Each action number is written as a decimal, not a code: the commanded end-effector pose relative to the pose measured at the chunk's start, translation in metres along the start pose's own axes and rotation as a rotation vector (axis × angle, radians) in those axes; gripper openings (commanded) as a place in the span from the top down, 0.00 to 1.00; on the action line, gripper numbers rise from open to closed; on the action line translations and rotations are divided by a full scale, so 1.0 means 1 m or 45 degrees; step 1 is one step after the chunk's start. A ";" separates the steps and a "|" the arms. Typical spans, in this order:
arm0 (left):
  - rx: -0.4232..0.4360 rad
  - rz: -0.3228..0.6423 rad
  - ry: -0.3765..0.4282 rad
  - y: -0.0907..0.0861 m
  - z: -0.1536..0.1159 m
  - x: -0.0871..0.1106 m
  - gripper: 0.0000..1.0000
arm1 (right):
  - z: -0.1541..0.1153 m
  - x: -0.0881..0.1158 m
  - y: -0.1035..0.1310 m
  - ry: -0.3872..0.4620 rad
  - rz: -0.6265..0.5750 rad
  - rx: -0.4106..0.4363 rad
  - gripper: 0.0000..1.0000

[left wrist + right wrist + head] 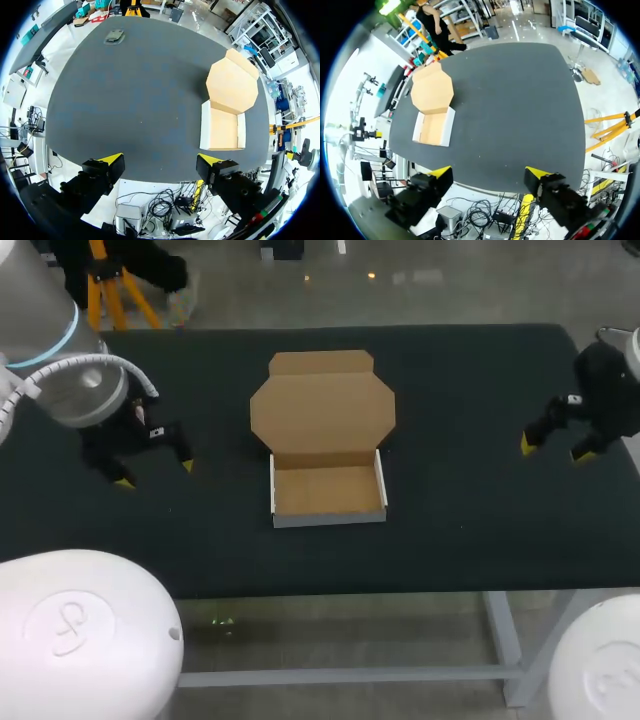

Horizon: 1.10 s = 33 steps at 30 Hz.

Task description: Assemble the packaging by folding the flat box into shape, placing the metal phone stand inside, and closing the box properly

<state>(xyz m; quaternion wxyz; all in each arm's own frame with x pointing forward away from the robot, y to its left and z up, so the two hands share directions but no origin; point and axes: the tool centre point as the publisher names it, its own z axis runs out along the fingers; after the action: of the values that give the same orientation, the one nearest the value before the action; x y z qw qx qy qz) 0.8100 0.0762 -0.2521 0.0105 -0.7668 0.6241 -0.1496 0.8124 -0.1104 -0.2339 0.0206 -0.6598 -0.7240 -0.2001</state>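
Black-topped desk (480,540), seen from above and behind the robot. At the frame's left the left end effector (155,474) hangs over bare cloth, its yellow tips spread and holding nothing. At centre lies the cardboard box (325,440). Its tray (328,492) is already folded up with white walls standing and mouth open to the ceiling, and its lid (322,410) is thrown back flat. At the right the right end effector (553,450) is likewise spread and empty, well apart from the box.

The box's long axis runs from the lower middle toward the upper middle of the frame, with the tuck flap (321,362) pointing away from the robot.

Folding looks done; loading appears to be next. That calls for fetching the metal stand (probably the small grey object (114,36) far ahead of the left end effector in its wrist view) and setting it in the tray before the lid swings over.
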 end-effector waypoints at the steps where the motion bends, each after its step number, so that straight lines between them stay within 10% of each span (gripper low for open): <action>1: -0.042 -0.016 -0.027 -0.015 0.016 0.001 0.00 | -0.002 0.001 0.000 -0.002 0.001 0.004 0.00; 33: -0.107 -0.116 -0.074 -0.045 0.058 -0.051 0.00 | -0.002 0.001 0.000 -0.002 0.001 0.004 0.00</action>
<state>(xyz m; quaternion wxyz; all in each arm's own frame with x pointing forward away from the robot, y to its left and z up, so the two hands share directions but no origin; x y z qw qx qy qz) 0.8517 0.1212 -0.3033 -0.0082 -0.7982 0.5930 -0.1053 0.8120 -0.1099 -0.2342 0.0192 -0.6603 -0.7235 -0.2003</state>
